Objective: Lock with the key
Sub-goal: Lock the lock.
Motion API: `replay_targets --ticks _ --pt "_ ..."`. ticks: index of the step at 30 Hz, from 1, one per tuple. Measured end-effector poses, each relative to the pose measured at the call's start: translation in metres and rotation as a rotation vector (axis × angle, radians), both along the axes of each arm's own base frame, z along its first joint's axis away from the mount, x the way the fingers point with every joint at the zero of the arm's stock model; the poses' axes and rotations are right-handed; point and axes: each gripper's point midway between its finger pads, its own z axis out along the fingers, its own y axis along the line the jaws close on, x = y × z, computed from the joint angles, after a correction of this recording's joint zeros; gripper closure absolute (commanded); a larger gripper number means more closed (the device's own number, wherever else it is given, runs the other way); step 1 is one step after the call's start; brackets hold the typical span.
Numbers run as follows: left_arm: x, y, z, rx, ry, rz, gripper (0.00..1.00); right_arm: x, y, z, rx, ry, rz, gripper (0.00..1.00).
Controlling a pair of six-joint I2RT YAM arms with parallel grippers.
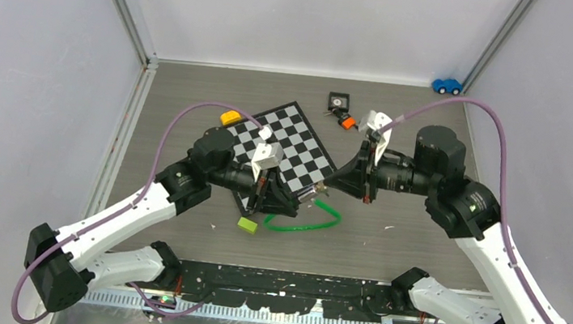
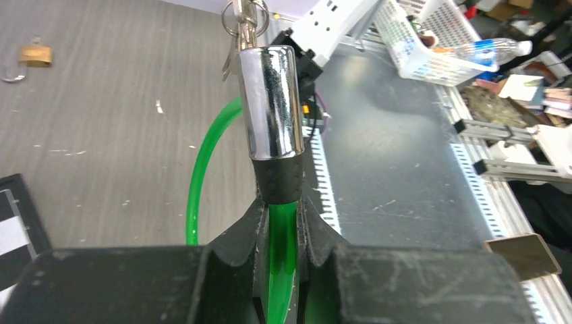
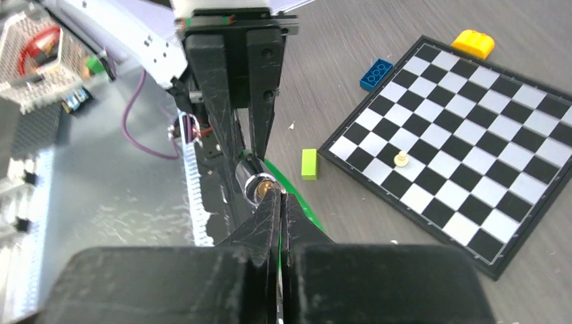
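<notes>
The lock is a chrome cylinder (image 2: 271,101) with a black collar on a green cable loop (image 1: 305,223). My left gripper (image 2: 282,216) is shut on the green cable just under the collar and holds the cylinder up off the table. A key on a ring (image 2: 244,20) sits at the cylinder's far end. My right gripper (image 3: 278,199) is shut, its tips holding the key's head just off the cylinder's brass keyhole face (image 3: 264,183). The key blade is in the keyhole. In the top view the two grippers meet at the cylinder (image 1: 310,193), beside the board's near corner.
A chessboard (image 1: 289,150) with one white pawn (image 3: 401,158) lies just behind the grippers. A green brick (image 1: 247,224), a blue brick (image 3: 376,73), a yellow piece (image 1: 230,117), a small black box (image 1: 340,101), a brass padlock (image 2: 34,55) and a blue toy car (image 1: 447,86) lie around.
</notes>
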Motion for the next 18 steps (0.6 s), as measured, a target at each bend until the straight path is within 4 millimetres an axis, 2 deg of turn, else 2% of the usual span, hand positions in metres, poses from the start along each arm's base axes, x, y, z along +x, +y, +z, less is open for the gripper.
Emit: replay_targets --ticks 1,4,10,15,18 --pt "-0.002 -0.001 -0.001 0.001 0.016 -0.011 1.0 -0.002 -0.001 -0.001 0.0 -0.032 0.012 0.94" --pt "-0.007 -0.003 0.0 -0.006 0.047 -0.052 1.0 -0.012 -0.006 0.0 0.004 -0.128 0.067 0.9" --pt "-0.016 -0.003 0.001 -0.01 0.097 -0.114 1.0 -0.028 -0.009 0.008 0.014 -0.343 0.203 0.99" --pt "-0.018 -0.006 -0.002 0.001 0.145 -0.135 1.0 -0.05 -0.012 0.001 0.013 -0.509 0.37 1.0" --pt "-0.018 -0.006 0.0 -0.004 0.147 -0.14 1.0 -0.056 -0.011 -0.001 0.021 -0.532 0.422 0.88"
